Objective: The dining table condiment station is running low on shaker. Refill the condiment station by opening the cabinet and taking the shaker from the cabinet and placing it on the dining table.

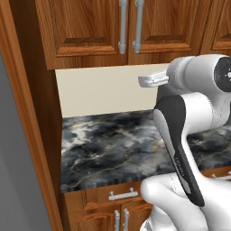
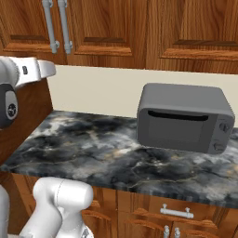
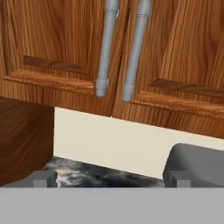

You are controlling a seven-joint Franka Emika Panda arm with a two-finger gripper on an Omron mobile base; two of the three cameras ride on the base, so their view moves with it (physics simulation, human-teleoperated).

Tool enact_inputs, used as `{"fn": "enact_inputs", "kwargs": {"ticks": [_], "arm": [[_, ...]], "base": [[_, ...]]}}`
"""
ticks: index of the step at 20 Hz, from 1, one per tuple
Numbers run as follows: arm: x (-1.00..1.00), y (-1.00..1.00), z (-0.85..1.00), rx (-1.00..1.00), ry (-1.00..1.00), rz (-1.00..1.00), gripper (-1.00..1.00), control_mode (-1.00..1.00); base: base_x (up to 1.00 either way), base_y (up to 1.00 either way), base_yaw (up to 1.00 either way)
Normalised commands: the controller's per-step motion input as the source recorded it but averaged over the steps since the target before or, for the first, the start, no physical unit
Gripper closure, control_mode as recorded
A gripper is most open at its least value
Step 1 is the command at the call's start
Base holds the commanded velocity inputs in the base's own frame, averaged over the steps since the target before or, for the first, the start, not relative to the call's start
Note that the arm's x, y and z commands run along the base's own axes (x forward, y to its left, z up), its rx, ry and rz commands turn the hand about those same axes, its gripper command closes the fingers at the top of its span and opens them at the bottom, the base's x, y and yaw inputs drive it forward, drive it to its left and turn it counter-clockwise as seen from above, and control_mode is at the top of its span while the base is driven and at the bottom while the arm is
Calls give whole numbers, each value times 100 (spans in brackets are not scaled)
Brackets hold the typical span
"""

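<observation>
I am facing the cabinet (image 3: 65, 48), the reddish-brown wall unit, and both of its raised-panel doors are closed, so nothing of the task is done yet. I judge the shaker is still shut inside it; I cannot see it from here. The dining table is somewhere else in the room, which means a drive later with the shaker in hand.

Below the doors runs the marbled counter (image 1: 113, 140), with a grey microwave (image 2: 183, 118) standing on it to the right, under the neighbouring doors. The arm is raised in front of the backsplash, well short of the doors.

The two grey bar handles, left handle (image 3: 106, 48) and right handle (image 3: 136, 48), hang side by side at the seam between the doors, very close to each other. That is my main worry: coming in slightly off line, I could straddle both bars or jam a finger between them, and then neither door would swing.

The gripper (image 3: 111, 181) has its fingers spread wide, with nothing between them, and its tips sit low relative to the handle ends. If I close without climbing first, I would catch only the bottom stub and slip off on the pull.

A door swinging out could also strike the wrist if I pull straight rather than along its arc.
</observation>
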Motion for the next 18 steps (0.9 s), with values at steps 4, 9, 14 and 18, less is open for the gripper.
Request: {"fn": "enact_inputs", "kwargs": {"ticks": [4, 9, 14, 18], "arm": [[14, 4, -2, 6, -3, 0, -100, -100], [-1, -3, 29, -1, -9, -5, -100, -100], [-10, -6, 47, 0, -10, -8, -100, -100], [1, -4, 45, 0, -8, -5, -100, -100]], "base": [[0, 0, 0], [0, 0, 0], [0, 0, 0], [0, 0, 0]]}}
